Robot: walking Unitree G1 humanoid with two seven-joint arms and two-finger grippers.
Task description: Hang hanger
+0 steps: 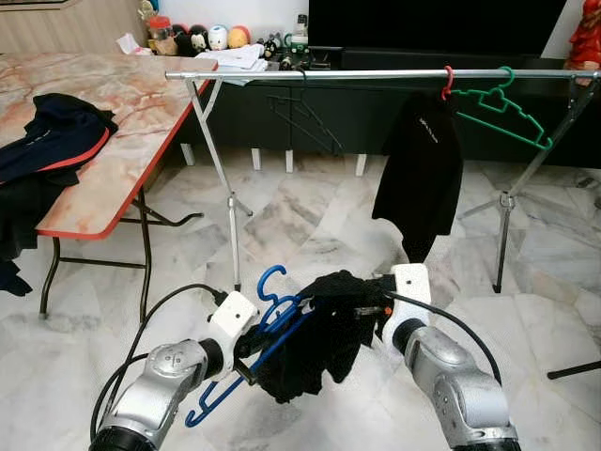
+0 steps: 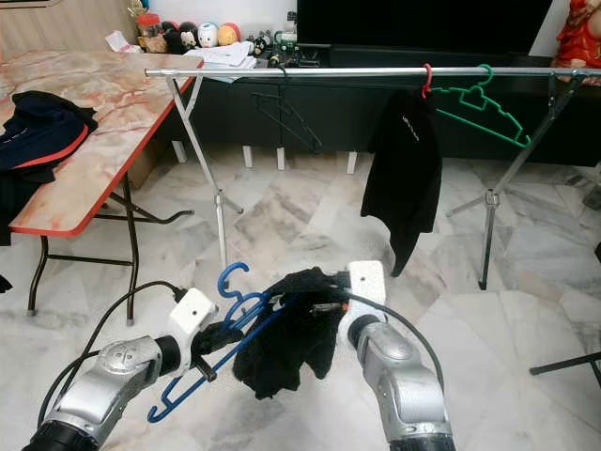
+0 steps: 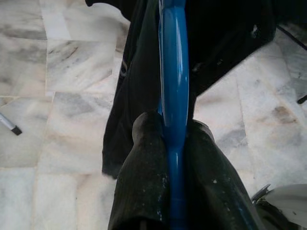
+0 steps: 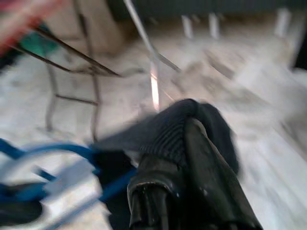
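Left gripper (image 3: 175,143) — fingers (image 3: 144,167) pressed together on the bar of a blue hanger (image 1: 268,324), low in front of the robot, over the marble floor (image 1: 310,216). The hanger lies tilted, hook (image 1: 270,277) up and away from the robot, far end down by the left forearm.

Right gripper (image 1: 362,305) — at the hanger's other side, buried in a black garment (image 1: 310,352) draped over the hanger; the garment covers the fingertips. Right wrist view blurred: the two fingers (image 4: 192,158) lie close together with dark ribbed cloth at their tips, but whether they pinch it cannot be told.

Garment — bunched, hanging below the hanger bar; its shape cannot be made out.

Rack (image 1: 376,73) — metal rail on splayed legs, well beyond the grippers, its right end cut off. On the rail: a red hook (image 1: 448,83) carrying a black top (image 1: 423,169), and just beside it a bare green hanger (image 1: 502,113). A thin dark hanger (image 1: 305,117) hangs near the rail's middle, hard to see against the dark cabinet (image 1: 376,103).

Table (image 1: 122,122) — marble-patterned top, red edge, at the robot's left; dark clothing with a red stripe (image 1: 47,141) lies on it, partly cut off. Small figurines (image 1: 202,38) at the far end, too small to identify.
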